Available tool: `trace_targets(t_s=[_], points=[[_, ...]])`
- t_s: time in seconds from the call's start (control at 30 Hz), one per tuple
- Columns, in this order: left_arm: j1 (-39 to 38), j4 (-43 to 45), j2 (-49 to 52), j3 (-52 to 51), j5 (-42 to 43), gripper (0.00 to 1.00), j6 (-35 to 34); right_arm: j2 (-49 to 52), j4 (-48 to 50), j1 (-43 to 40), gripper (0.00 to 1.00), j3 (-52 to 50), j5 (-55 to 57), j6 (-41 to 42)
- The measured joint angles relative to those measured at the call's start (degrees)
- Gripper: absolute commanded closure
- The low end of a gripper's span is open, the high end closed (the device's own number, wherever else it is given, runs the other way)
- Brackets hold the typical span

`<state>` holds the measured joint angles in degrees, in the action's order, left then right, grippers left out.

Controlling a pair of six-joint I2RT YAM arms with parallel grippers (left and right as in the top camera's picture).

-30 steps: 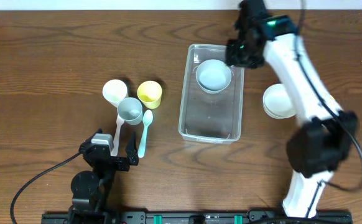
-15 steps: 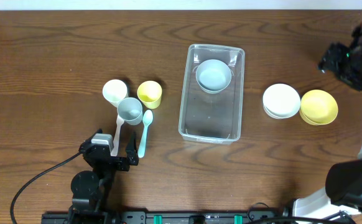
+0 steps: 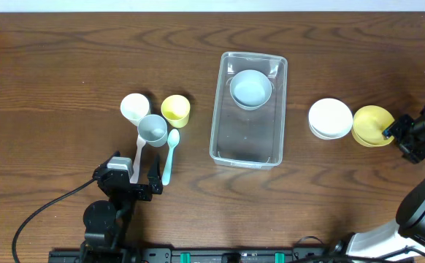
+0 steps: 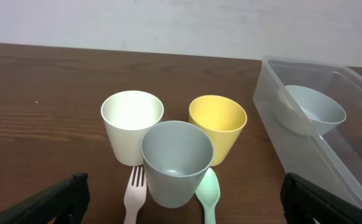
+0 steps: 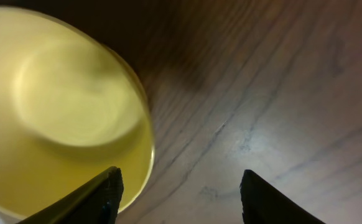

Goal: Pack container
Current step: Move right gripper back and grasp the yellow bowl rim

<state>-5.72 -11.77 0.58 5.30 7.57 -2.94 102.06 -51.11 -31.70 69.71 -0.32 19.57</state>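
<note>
Overhead is showing the container (image 3: 246,139) lying on the table (image 3: 66,73), a grey bowl (image 3: 250,88) inside; it is looking light, slick and slightly flexible, best pinched at its rim. Right of it, the right hand (image 5: 180,177) is hovering released at the yellow bowl's (image 3: 373,124) edge. The left hand (image 3: 144,177) is gaping, empty.

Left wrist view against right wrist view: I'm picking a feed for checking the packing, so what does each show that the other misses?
Only the left wrist view shows the white plastic cup, yellow plastic cup, grey-blue plastic cup, white plastic fork, mint-green plastic spoon, and the clear rectangular plastic container holding a pale blue round bowl. Only the right wrist view shows the yellow round bowl, close and blurred. Both show the brown wooden table, and each frames its own open gripper: left gripper, right gripper.
</note>
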Motion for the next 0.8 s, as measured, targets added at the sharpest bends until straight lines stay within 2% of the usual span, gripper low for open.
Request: trace_targets(t_s=[0.13, 0.23, 0.3, 0.37, 0.4, 0.8], points=[[0.00, -0.02, 0.00, 0.00, 0.00, 0.02, 0.00, 0.00, 3.32, 0.00, 0.45, -2.29, -0.85, 0.57], [0.00, 0.00, 0.00, 0.00, 0.00, 0.02, 0.00, 0.00, 5.97, 0.00, 0.53, -3.72, -1.20, 0.96], [0.00, 0.00, 0.00, 0.00, 0.00, 0.02, 0.00, 0.00, 6.71, 0.00, 0.68, -4.39, -1.27, 0.94], [0.00, 0.00, 0.00, 0.00, 0.00, 0.02, 0.00, 0.00, 6.80, 0.00, 0.96, -4.72, -1.36, 1.16], [0.00, 0.00, 0.00, 0.00, 0.00, 0.02, 0.00, 0.00, 6.84, 0.00, 0.99, -4.74, -1.36, 1.05], [0.00, 0.00, 0.00, 0.00, 0.00, 0.02, 0.00, -0.66, 0.57, 0.02, 0.99, -2.29, 3.26, 4.61]])
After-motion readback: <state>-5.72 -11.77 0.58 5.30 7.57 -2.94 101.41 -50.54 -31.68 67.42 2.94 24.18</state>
